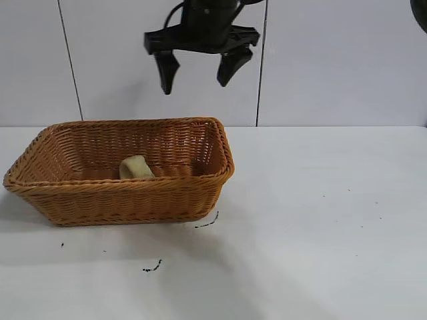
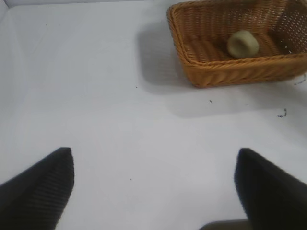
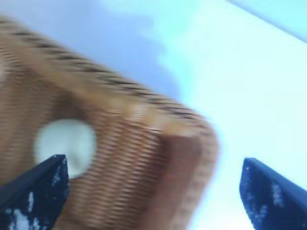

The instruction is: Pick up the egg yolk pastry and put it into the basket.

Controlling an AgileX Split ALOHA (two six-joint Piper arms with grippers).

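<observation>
The egg yolk pastry [image 1: 136,167], a small pale yellowish bun, lies on the floor of the orange-brown wicker basket [image 1: 120,190] at the left of the table. High above the basket's right end hangs my right gripper [image 1: 195,83], open and empty. Its wrist view looks down on the pastry [image 3: 64,141] inside the basket [image 3: 144,143], with the right gripper [image 3: 153,191] spread wide. My left gripper [image 2: 153,191] stands open and empty over bare table, far from the basket [image 2: 230,72] and the pastry [image 2: 243,43].
The white table [image 1: 320,220] stretches to the right and in front of the basket, marked only by small dark specks [image 1: 152,269]. A pale panelled wall stands behind. A dark rounded part [image 1: 421,12] shows at the upper right corner.
</observation>
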